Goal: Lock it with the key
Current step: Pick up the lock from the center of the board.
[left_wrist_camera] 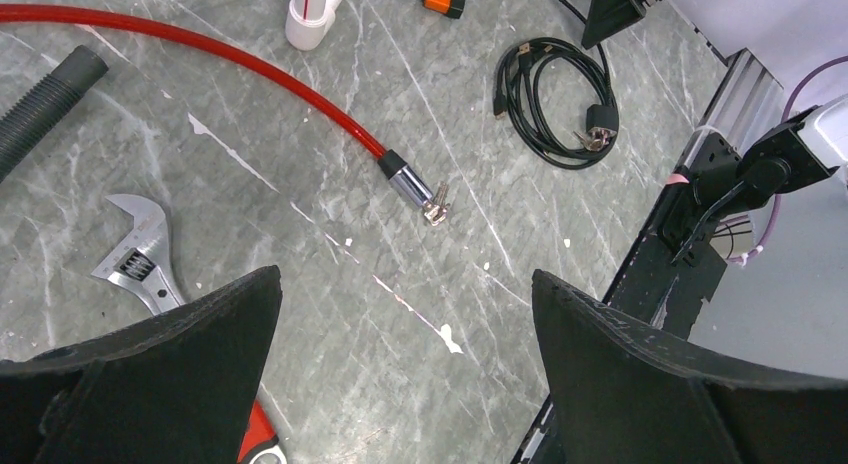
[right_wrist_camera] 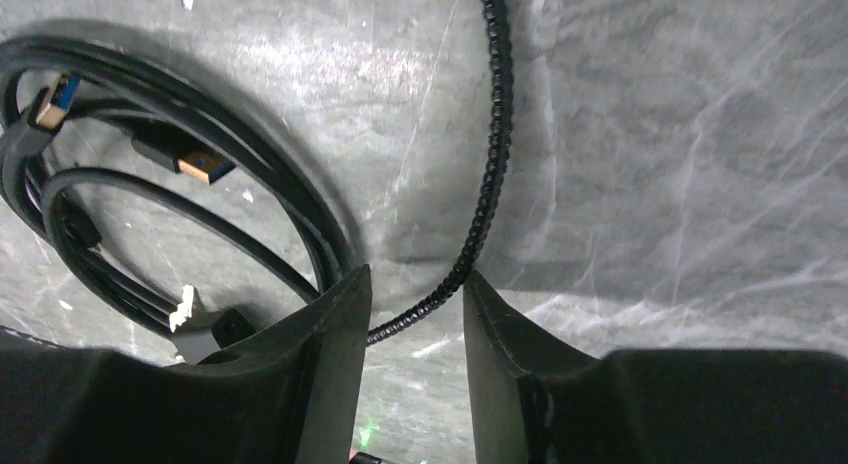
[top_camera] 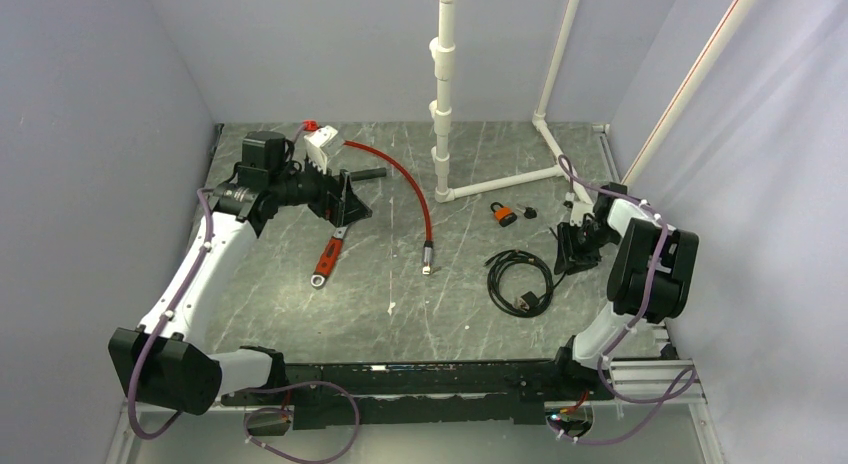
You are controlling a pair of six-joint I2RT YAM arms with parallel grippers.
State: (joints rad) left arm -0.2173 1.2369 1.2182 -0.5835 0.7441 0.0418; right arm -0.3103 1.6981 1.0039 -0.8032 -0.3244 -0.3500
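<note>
Our right gripper (right_wrist_camera: 415,289) sits low over the grey marbled table (right_wrist_camera: 650,134), jaws narrowly apart astride a thin black beaded cord (right_wrist_camera: 497,134), not pinching it. The tiny black-headed key (top_camera: 529,212) lies just beside the small orange padlock (top_camera: 505,215). Our left gripper (left_wrist_camera: 405,279) gapes wide, empty.

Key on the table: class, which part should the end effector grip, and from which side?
Probably its black head, from above: the key itself is tiny, and the cord between the right end effector's parted fingers is no part of it.
</note>
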